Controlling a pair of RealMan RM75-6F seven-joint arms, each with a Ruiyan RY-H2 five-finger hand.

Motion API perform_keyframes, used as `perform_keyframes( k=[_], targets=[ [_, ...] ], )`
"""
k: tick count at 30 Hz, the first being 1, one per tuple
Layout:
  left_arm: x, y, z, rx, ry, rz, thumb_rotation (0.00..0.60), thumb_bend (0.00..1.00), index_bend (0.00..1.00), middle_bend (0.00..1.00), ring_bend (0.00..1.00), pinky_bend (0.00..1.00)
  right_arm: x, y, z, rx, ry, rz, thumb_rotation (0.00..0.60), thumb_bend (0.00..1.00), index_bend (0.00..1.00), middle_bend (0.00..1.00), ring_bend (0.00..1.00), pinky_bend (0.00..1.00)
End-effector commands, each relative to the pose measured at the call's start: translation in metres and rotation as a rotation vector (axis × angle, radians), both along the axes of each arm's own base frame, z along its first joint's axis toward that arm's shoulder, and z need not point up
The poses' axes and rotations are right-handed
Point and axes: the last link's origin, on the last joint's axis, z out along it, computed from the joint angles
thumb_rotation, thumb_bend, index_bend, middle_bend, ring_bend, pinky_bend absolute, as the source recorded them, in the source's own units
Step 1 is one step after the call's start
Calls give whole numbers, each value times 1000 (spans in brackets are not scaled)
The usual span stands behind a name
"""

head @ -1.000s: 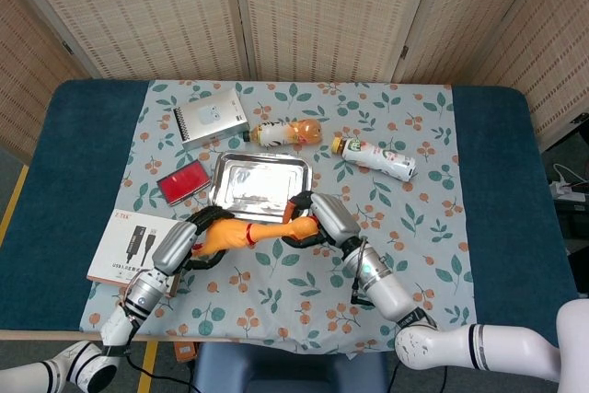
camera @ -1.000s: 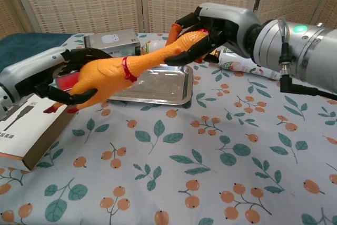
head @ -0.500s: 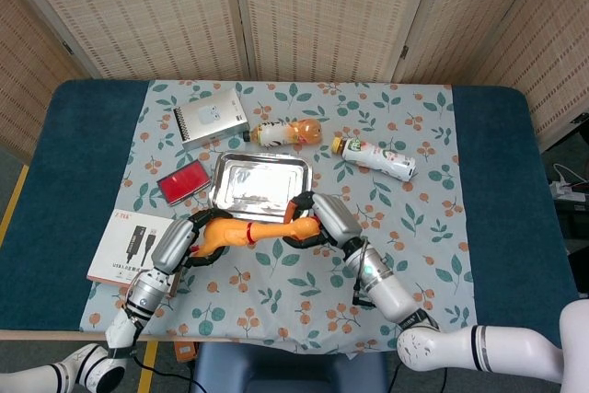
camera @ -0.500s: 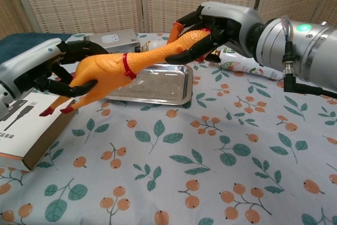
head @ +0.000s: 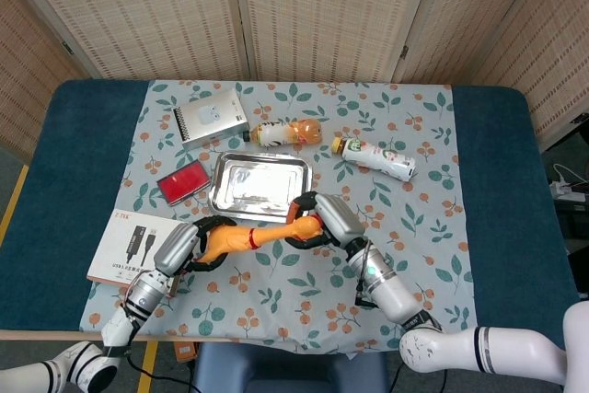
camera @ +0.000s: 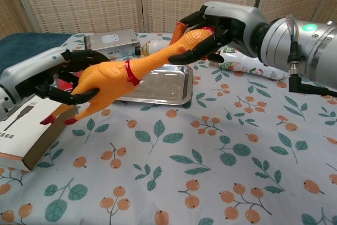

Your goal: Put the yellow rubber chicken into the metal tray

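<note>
The yellow rubber chicken [head: 247,238] [camera: 113,77] hangs stretched between both hands, above the cloth just in front of the metal tray [head: 259,187] [camera: 164,86]. My right hand [head: 329,219] [camera: 224,25] grips its head and neck, held high over the tray's near right corner. My left hand [head: 182,248] [camera: 46,76] curls its dark fingers around the rear of the body, with the red feet dangling below. The chicken slopes down from the head to the tail. Nothing lies in the tray.
A silver box [head: 212,118] sits behind the tray at the back left. An orange bottle [head: 287,132] and a white bottle [head: 377,156] lie behind it. A red case [head: 184,181] is left of the tray, and a white carton [head: 133,246] lies under my left hand.
The chicken's body has sunk lower and slopes more steeply, while the right hand has shifted the head slightly right. The left hand's fingers have curled back around the rear.
</note>
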Motion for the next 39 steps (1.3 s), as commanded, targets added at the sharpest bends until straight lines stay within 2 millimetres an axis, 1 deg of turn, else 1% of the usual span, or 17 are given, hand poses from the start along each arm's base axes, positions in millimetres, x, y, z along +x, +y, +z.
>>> perform_keyframes(
  k=[1, 3, 4, 5, 7, 11, 14, 17, 19, 22, 24, 28, 33, 39],
  targets=[
    [0, 0, 5, -58, 16, -14, 600, 380, 0, 0, 0, 6, -2, -1, 0, -4, 6, -1, 600, 285, 994, 658, 788, 873],
    [1, 0, 6, -69, 12, -17, 600, 353, 0, 0, 0, 0, -3, -1, 0, -5, 8, -1, 600, 286, 994, 658, 788, 873],
    [2, -2, 7, -99, -2, -17, 600, 338, 0, 0, 0, 0, -4, -2, 1, -8, 12, 0, 600, 285, 994, 658, 788, 873],
    [7, -5, 9, -181, -40, -10, 600, 322, 0, 0, 0, 0, -6, -3, 1, -14, 22, 0, 600, 285, 994, 658, 788, 873],
    [8, -4, 15, -203, -48, -22, 600, 313, 0, 0, 0, 0, -6, -3, 2, -8, 4, -12, 600, 285, 994, 658, 788, 873],
    [8, -3, 20, -175, -48, -37, 600, 311, 0, 0, 0, 0, -8, -4, 6, -13, -2, -16, 600, 285, 994, 658, 788, 873],
    [7, 3, 29, -88, -22, -55, 600, 306, 0, 0, 0, 0, -11, -6, 12, -29, -5, -23, 600, 285, 994, 658, 788, 873],
    [-1, 10, 44, 16, 16, -49, 600, 304, 0, 0, 0, 0, -16, -12, 19, -60, -20, -42, 600, 285, 994, 658, 788, 873],
    [-8, 13, 54, 55, 30, -29, 600, 297, 0, 0, 0, 0, -18, -16, 24, -87, -31, -51, 600, 285, 994, 658, 788, 873],
    [-21, 16, 70, 103, 29, 15, 600, 291, 0, 0, 0, 0, -24, -26, 29, -140, -51, -69, 600, 285, 994, 658, 788, 873],
    [-31, 17, 79, 122, 27, 41, 600, 292, 0, 0, 0, 0, -28, -33, 29, -175, -75, -88, 600, 285, 994, 658, 788, 873],
    [-48, 18, 86, 136, 37, 77, 600, 294, 0, 0, 0, 0, -37, -49, 16, -205, -159, -156, 600, 285, 994, 659, 788, 873],
    [-61, 22, 89, 143, 61, 94, 600, 300, 0, 0, 0, 0, -48, -67, -17, -210, -266, -244, 600, 285, 995, 660, 788, 873],
    [-67, 30, 92, 156, 62, 104, 600, 309, 0, 0, 0, 0, -54, -80, -62, -178, -336, -306, 600, 285, 995, 660, 788, 873]
  ],
)
